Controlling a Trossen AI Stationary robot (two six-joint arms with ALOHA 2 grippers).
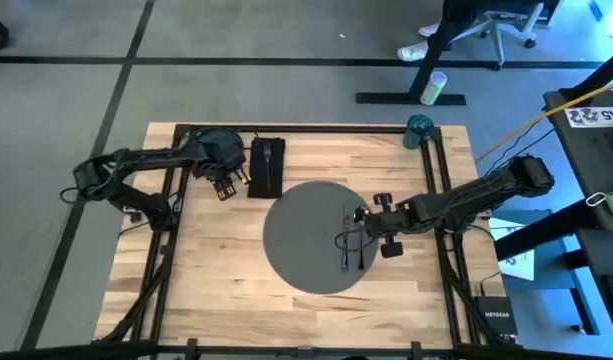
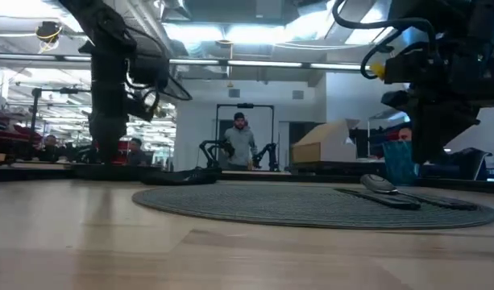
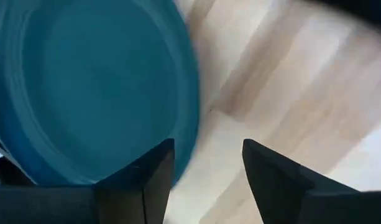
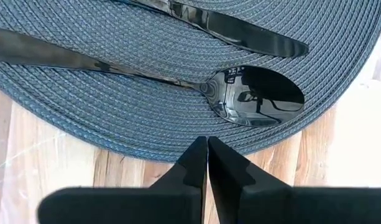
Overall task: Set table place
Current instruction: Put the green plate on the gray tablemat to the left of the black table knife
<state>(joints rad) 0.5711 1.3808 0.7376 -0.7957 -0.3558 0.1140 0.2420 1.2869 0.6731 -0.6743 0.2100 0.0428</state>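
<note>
Hovering right fingers (image 4: 207, 163) (closed) at place (image 4: 84, 112) edge

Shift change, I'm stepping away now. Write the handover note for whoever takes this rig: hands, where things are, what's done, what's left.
Left hand: open, empty, at the table's far left corner, right beside the blue plate.
Right hand: shut, empty, at the right edge of the placemat.
Done: knife and spoon lie side by side on the placemat's right part.
Left: the plate is not yet on the placemat. The fork still sits on the black napkin at the far side, left of the placemat. The teal cup stands at the far right corner.
</note>
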